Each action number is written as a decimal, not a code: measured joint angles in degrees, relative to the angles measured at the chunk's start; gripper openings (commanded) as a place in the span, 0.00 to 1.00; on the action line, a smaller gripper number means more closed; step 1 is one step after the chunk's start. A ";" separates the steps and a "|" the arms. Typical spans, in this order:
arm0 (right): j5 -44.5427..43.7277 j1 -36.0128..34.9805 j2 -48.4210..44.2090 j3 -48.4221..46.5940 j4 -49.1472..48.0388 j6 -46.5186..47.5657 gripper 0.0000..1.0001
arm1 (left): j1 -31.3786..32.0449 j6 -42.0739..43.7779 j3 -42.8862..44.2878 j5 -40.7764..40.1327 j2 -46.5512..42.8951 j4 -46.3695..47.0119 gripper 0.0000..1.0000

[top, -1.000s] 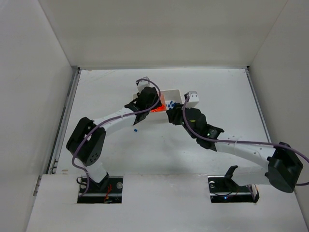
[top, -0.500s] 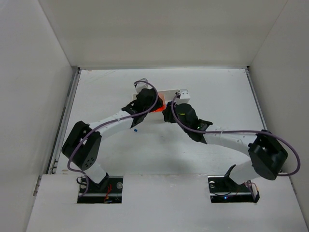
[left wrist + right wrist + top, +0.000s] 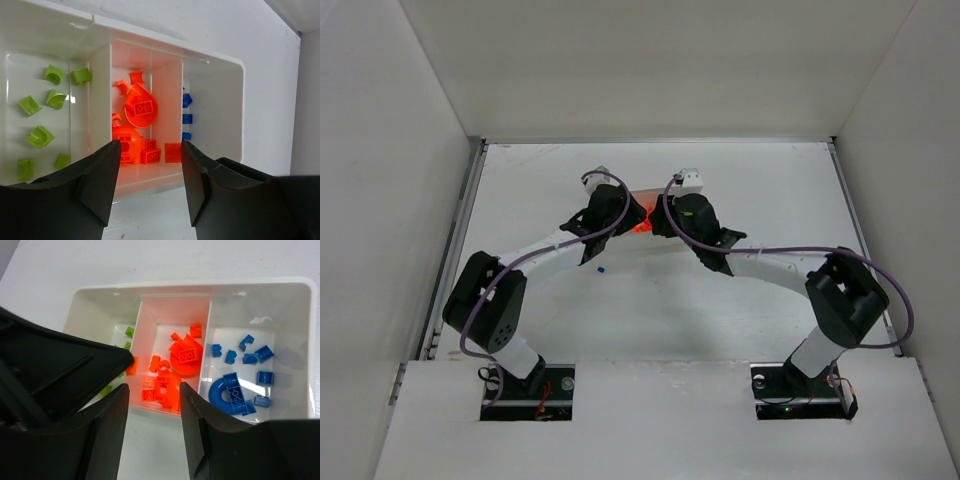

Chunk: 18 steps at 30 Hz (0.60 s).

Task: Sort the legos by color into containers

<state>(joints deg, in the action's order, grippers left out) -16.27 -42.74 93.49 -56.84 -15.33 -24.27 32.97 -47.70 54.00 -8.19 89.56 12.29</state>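
While both pairs of fingers stand parted, we see the white tray (image 3: 235, 65) just beyond them. Our left fingers (image 3: 97, 185) and right fingers (image 3: 107, 425) each frame its middle compartment of orange legos (image 3: 141, 107), with green legos (image 3: 40, 136) on one side and blue legos (image 3: 232, 390) on the other. One blue brick (image 3: 601, 268) lies loose on the white counter (image 3: 720, 330), between white walls (image 3: 380, 200).

Right gripper (image 3: 154, 390) was seen spread open and empty over the white tray (image 3: 200, 284). Orange bricks (image 3: 182, 357) were seen in the middle compartment, blue bricks (image 3: 232, 392) right, lime green bricks (image 3: 129, 331) left, partly hidden by a black arm part (image 3: 50, 370).
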 measured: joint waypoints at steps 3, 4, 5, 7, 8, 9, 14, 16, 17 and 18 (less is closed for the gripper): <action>0.44 0.00 0.00 -0.46 -0.02 0.31 0.52 | -0.07 -0.74 0.50 1.14 2.05 0.42 0.48; 0.50 0.00 0.00 -0.50 -0.13 0.37 0.52 | -0.07 -1.01 0.66 1.51 2.67 0.44 0.48; 0.57 0.02 0.00 -0.50 -0.11 0.44 0.52 | -0.09 -1.16 0.76 1.77 3.17 0.39 0.48; 0.92 0.20 0.22 -0.81 -0.07 0.50 0.52 | -0.15 -1.60 0.79 2.25 3.61 0.44 0.48; 1.07 0.37 0.57 -1.29 -0.11 0.52 0.52 | -0.31 -1.84 0.79 2.40 3.61 0.39 0.48; 1.14 0.52 1.11 -2.01 -0.11 0.55 0.52 | -0.46 -2.10 0.79 2.64 3.61 0.52 0.48; 1.64 1.33 3.65 -4.22 -0.09 0.63 0.50 | -2.03 -3.72 0.79 4.26 3.61 2.10 0.48; 1.70 1.42 3.72 -4.20 0.61 0.74 0.50 | -2.60 -4.35 0.79 4.79 3.61 2.71 0.48; 1.73 1.42 3.63 -4.20 0.74 0.81 0.50 | -2.82 -4.57 0.79 4.96 3.61 2.97 0.48; 1.68 1.42 3.48 -4.15 0.79 0.92 0.50 | -3.02 -4.81 0.81 5.07 3.61 3.34 0.48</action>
<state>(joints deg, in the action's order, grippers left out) -14.59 -41.32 96.97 -60.99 -14.55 -23.35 29.95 -52.51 54.81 -3.11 93.17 15.64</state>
